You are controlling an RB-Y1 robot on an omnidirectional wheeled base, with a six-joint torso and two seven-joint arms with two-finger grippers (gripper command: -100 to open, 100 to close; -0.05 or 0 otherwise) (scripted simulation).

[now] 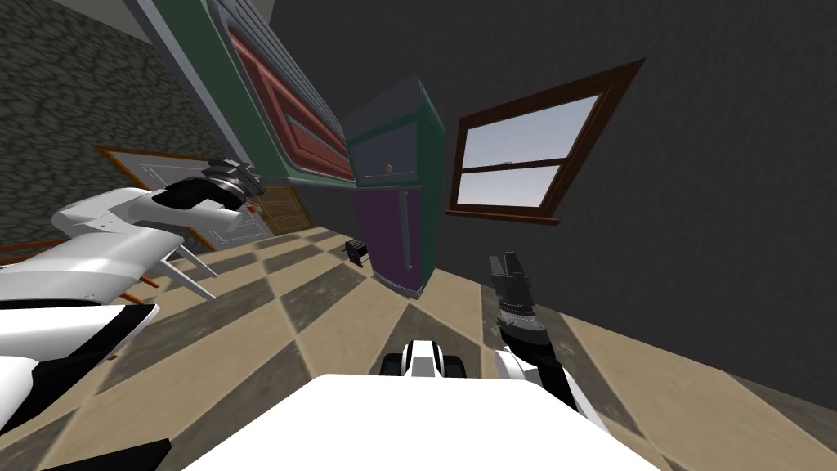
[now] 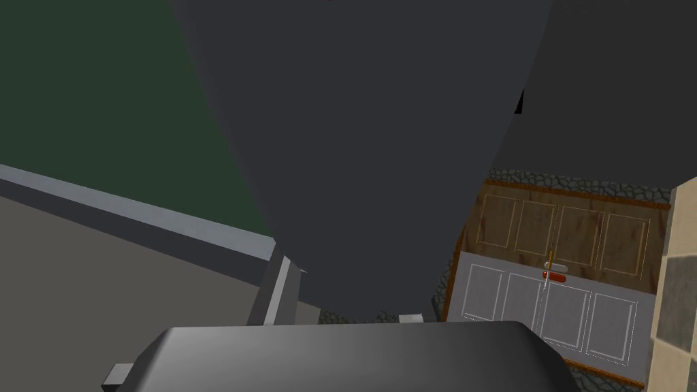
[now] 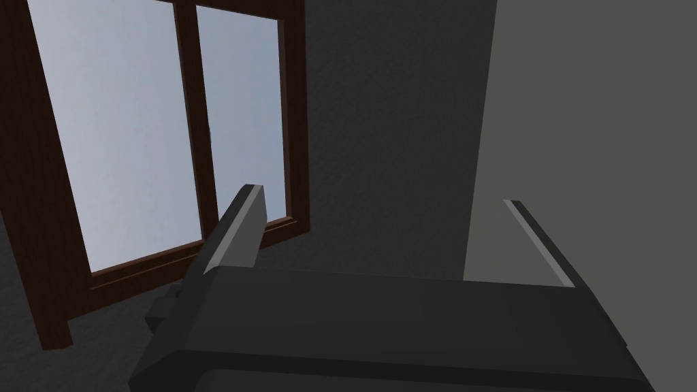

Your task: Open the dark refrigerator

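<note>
— What stands around the robot?

— A dark wall (image 1: 719, 204) runs ahead. A tall green cabinet (image 1: 278, 114) with red panels stands along the left. A brown-framed window (image 1: 523, 155) sits to the right, and a brown panelled door (image 1: 282, 211) lies past the cabinet. On the chequered floor (image 1: 270, 327), a small dark object (image 1: 355, 251) sits just beside the refrigerator's foot.

— And the refrigerator itself?

— The dark refrigerator (image 1: 396, 131) stands upright between the cabinet and the window, its long axis vertical and both doors shut. Its front faces the robot. The purple lower door carries a vertical bar handle (image 1: 406, 233), and there is a small orange knob (image 1: 390, 168) on the upper door.

— Where are the hands?

— The right hand (image 1: 505, 260) is low in front, its fingers spread wide and holding nothing, aimed at the wall beside the window. The refrigerator lies ahead and to its left, well apart. The left hand (image 2: 350, 289) is raised out to the robot's left, its fingers apart and empty.
</note>
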